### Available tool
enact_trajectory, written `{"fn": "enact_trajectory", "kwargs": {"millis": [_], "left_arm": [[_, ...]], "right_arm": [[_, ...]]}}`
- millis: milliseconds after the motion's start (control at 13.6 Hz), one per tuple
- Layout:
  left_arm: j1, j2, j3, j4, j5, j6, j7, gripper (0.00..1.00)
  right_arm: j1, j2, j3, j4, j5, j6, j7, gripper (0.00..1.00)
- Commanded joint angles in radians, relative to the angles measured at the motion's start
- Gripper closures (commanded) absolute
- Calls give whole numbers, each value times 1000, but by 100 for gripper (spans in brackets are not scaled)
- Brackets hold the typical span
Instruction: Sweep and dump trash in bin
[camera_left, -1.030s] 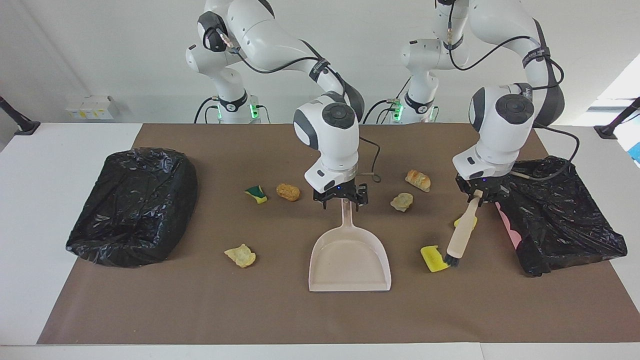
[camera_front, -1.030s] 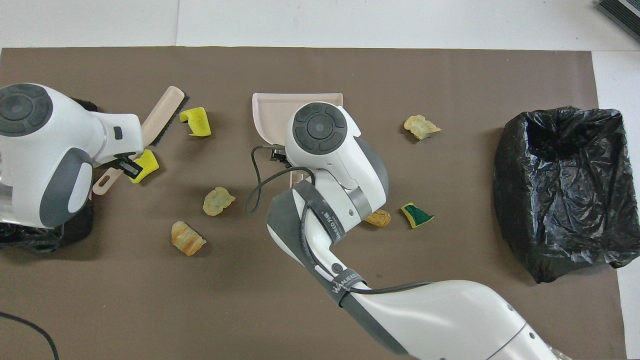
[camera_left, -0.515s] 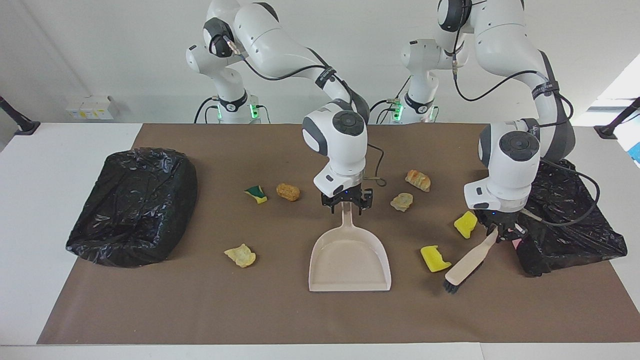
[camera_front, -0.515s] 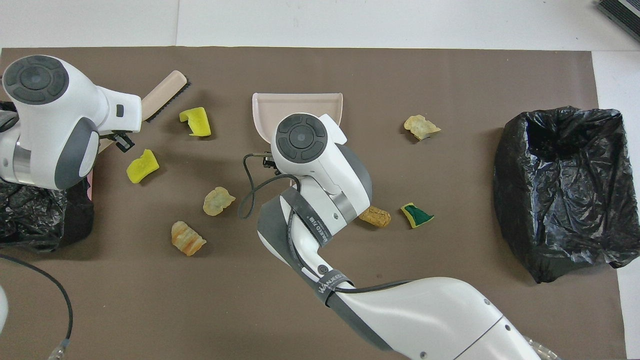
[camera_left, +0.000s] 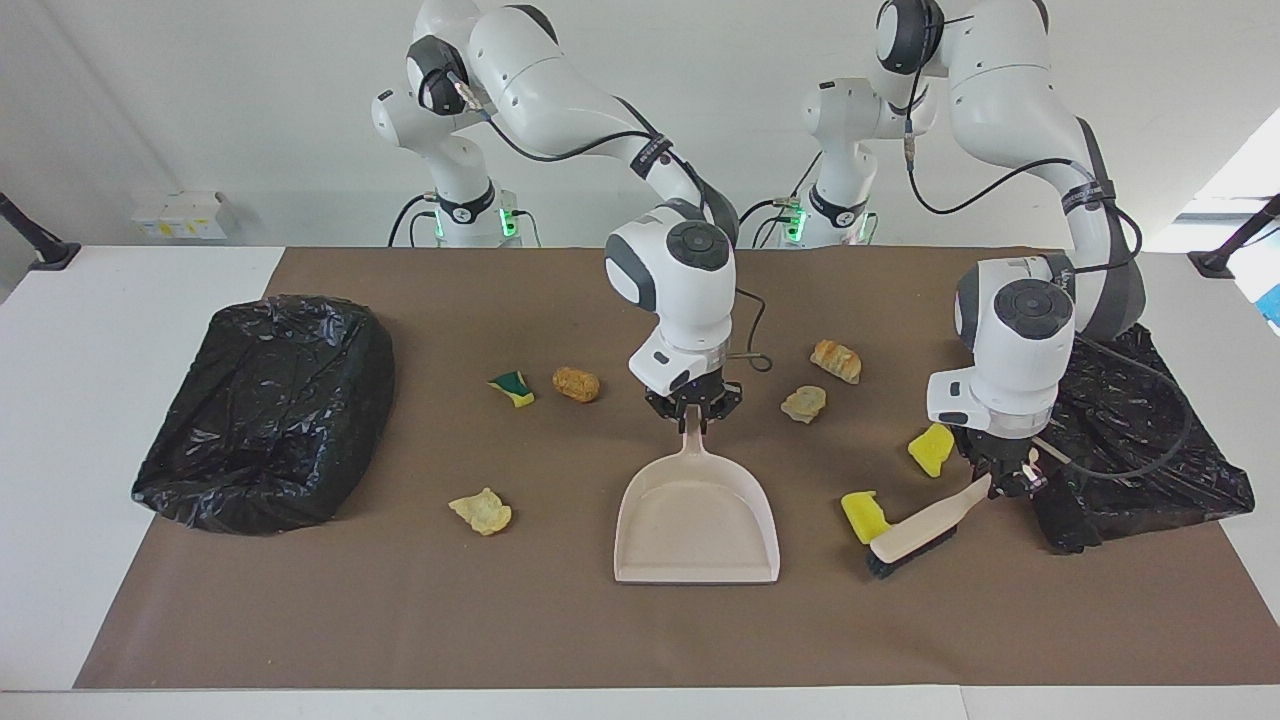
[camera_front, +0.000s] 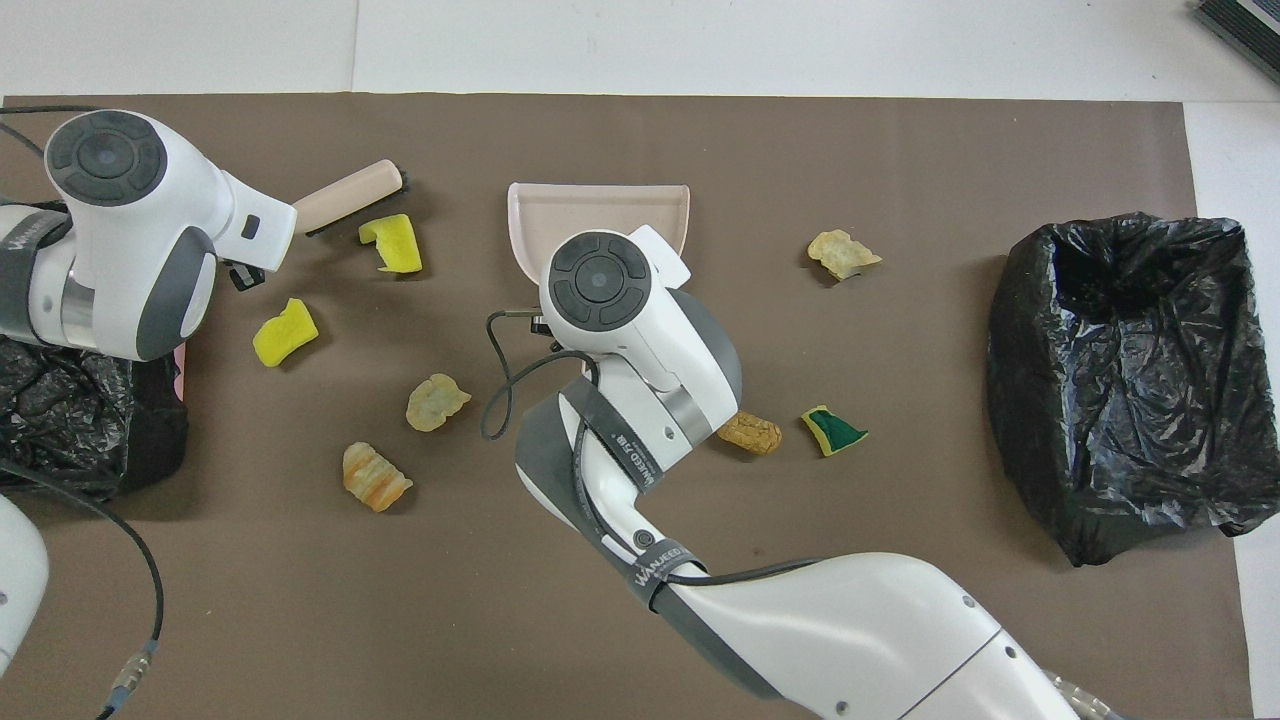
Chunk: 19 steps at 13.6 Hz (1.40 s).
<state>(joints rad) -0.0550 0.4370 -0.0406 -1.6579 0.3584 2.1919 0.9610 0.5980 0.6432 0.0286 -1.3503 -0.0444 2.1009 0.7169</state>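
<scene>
Where brush touches sponge

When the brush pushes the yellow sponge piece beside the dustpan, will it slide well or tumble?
The yellow sponge piece looks like light foam, so it probably moves easily. Its curled, uneven shape may make it tumble rather than slide. The brush, held by the left gripper, lies beside it, the dustpan close.

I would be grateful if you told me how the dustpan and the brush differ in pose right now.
The dustpan lies flat on the mat, its handle pointing toward the robots; the brush is tilted, bristle end down beside a yellow sponge chunk. The right gripper holds the dustpan; the left gripper holds the brush. Both are beige.
</scene>
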Motion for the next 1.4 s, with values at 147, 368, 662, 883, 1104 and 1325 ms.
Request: {"fn": "enact_trajectory", "kwargs": {"millis": [147, 368, 662, 883, 1104, 1325], "left_arm": [[0, -98, -13, -106, 13, -90, 94, 100], [-5, -191, -22, -219, 4, -123, 93, 100], [-6, -290, -56, -273, -73, -210, 59, 100], [-5, -354, -59, -276, -137, -288, -59, 100], [12, -379, -48, -284, -138, -304, -189, 100], [24, -403, 26, -331, -138, -293, -339, 100]], "right_arm": [[-1, -8, 2, -55, -3, 16, -27, 60], [-1, -13, 1, -52, -12, 2, -27, 100], [-14, -63, 1, -53, -3, -4, -46, 100], [-17, -121, 1, -61, -14, -50, -91, 100], [-79, -201, -1, -62, -2, -166, -304, 100], [-109, -252, -3, -64, -2, -333, -610, 100]]}}
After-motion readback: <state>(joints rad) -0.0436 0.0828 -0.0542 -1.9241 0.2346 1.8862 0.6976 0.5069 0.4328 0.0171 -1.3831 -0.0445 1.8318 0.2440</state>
